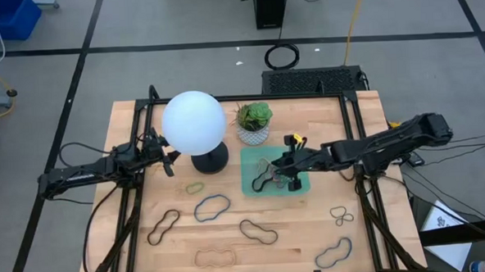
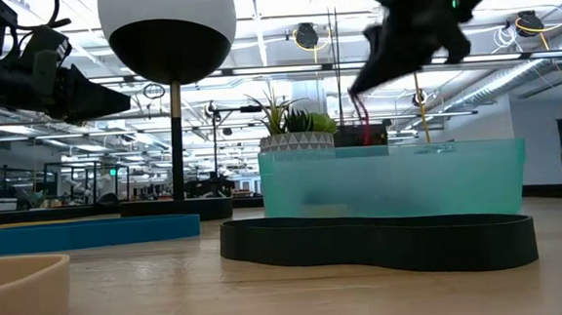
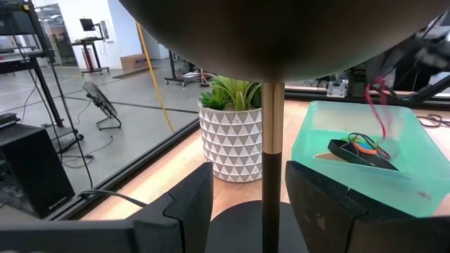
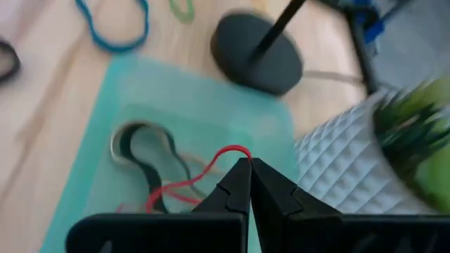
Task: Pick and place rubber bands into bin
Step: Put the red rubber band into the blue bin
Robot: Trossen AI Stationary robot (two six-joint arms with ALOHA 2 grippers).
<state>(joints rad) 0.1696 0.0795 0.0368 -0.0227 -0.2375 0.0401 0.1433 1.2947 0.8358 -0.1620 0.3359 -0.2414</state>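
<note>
Over the bin [image 4: 211, 105], a thin red rubber band [image 4: 190, 179] dangles.

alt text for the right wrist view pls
The right gripper pinches a thin red rubber band above the mint-green bin, which already holds a few bands. A white plant pot and black lamp base sit beyond.

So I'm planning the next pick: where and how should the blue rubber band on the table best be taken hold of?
Grip the blue rubber band at its pinched middle, coming straight down from above. It lies flat on the table as a wavy peanut-shaped loop, clear of the other bands, so an open claw can straddle one thin strand there and close across it.
</note>
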